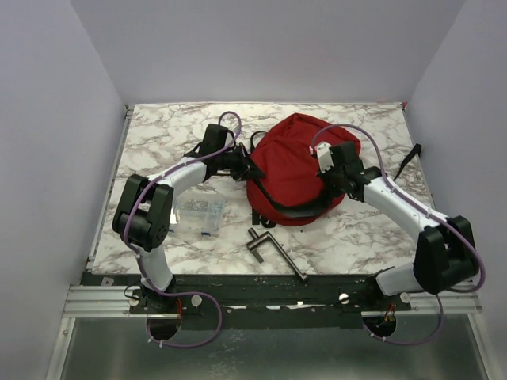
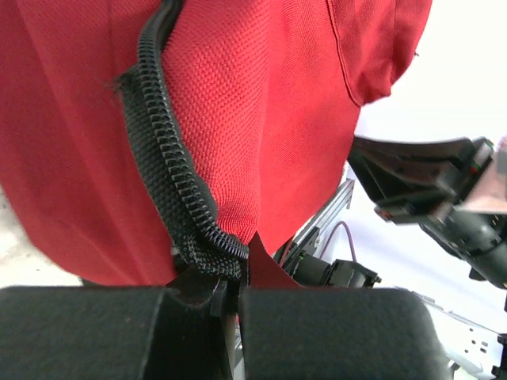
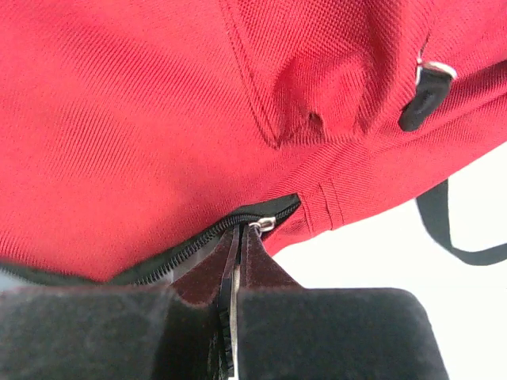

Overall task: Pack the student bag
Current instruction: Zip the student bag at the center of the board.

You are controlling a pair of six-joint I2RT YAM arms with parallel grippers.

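Edges of student bag (image 1: 291, 162) pinched by left fingers (image 2: 95, 332), right fingers (image 3: 341, 332).

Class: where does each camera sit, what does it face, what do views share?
Left wrist: on left arm, facing black zipper of large dark-red fabric backpack; left fingers pinch it.
Right wrist: on right arm, facing backpack; right fingers show.
Top external: above and behind, looking down; both arms flank the backpack.
Shared: the backpack.

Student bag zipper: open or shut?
Open, at least partly. The student bag gapes dark along its near edge, and zipper teeth hang as one unmated row. How far round, cannot tell.
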